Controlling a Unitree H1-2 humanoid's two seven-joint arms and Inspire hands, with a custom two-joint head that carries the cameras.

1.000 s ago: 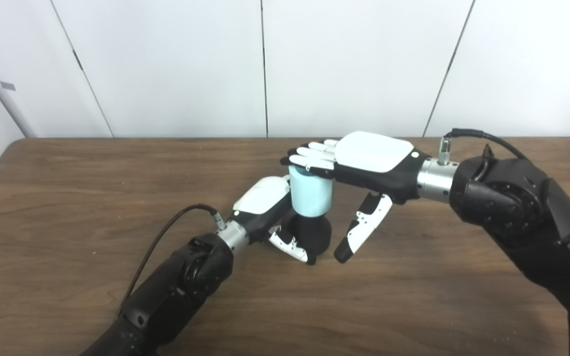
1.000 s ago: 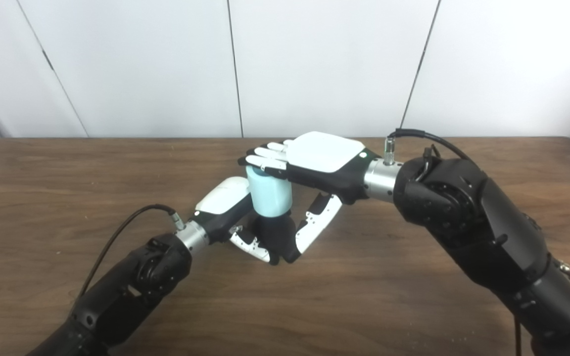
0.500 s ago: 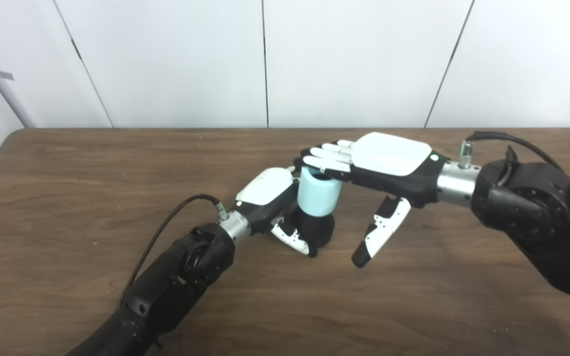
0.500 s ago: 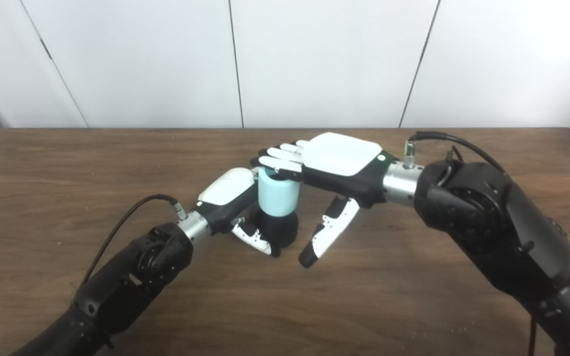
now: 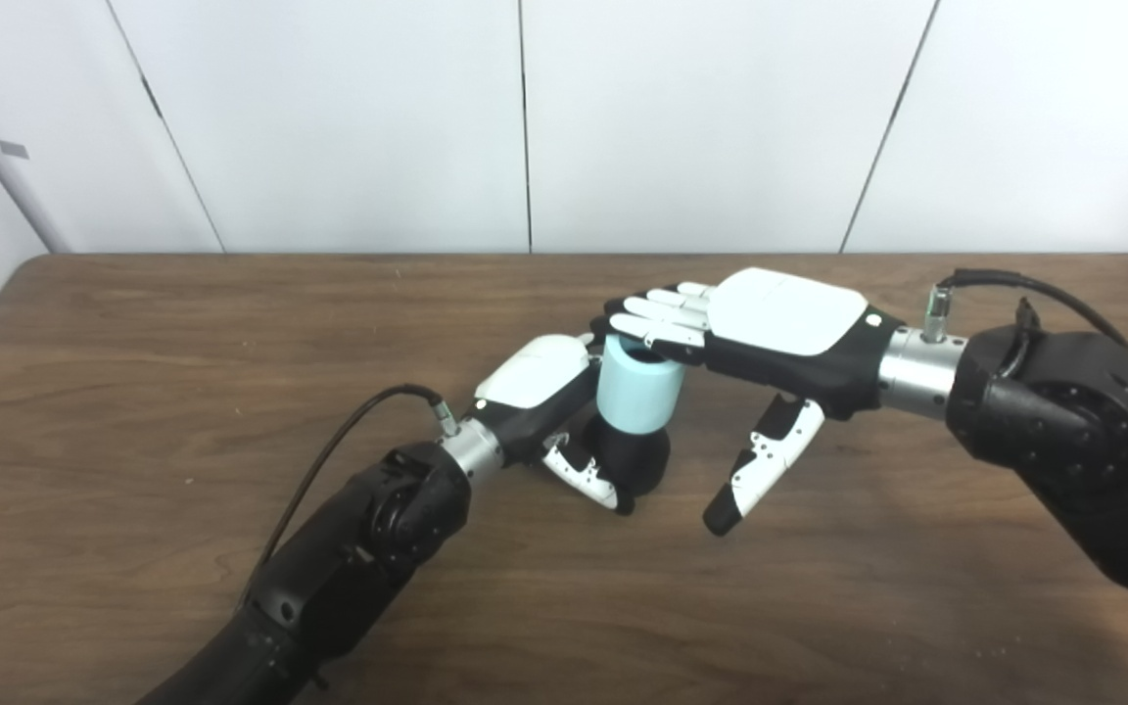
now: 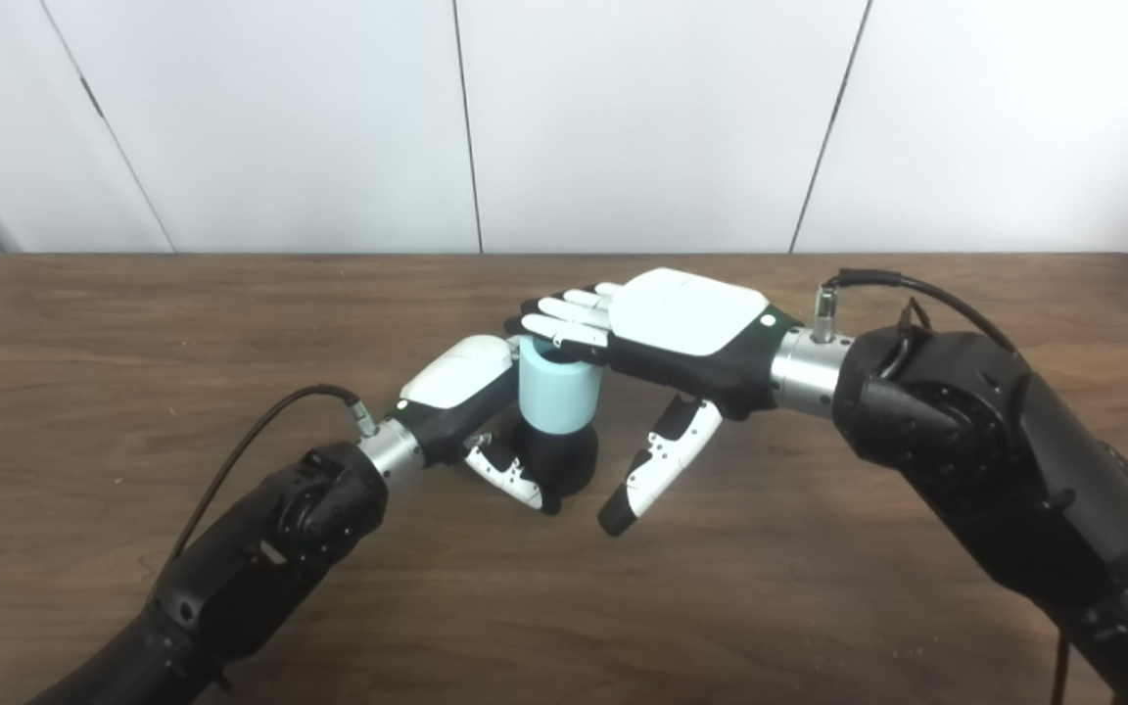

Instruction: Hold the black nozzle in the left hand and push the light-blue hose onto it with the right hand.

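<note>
Worktop [image 5: 182, 323]: dark brown wood-grain surface, its far edge against a white panelled wall [image 5: 701, 117].
Black nozzle [image 5: 637, 458]: rounded black piece standing upright near the middle of the worktop, its base on the wood; only the lower part shows below the hose.
Light-blue hose [image 5: 635, 395]: short pale-blue cylinder, upright, seated on top of the black nozzle, its lower rim touching the black body. How far it is pushed on cannot be told.
Left robot hand [image 5: 564, 411]: comes in from the lower left on a black arm, white back plate turned upward. It is wrapped around the black nozzle from the left, thumb [image 5: 584, 474] curled across the front of the nozzle, low down; the other fingers are hidden behind the two parts.
Right robot hand [image 5: 760, 333]: comes in from the right, palm down, white back plate up. It grips nothing. Its fingers [image 5: 657, 315] are straight and lie close side by side, flat over the top rim of the light-blue hose; whether they press on it or sit just above cannot be told. Its thumb [image 5: 760, 470] hangs down and away, to the right of the nozzle and apart from it, tip well above the worktop.
Cables: one black lead at each wrist, left [image 5: 349, 441] and right [image 5: 1024, 286].
</note>
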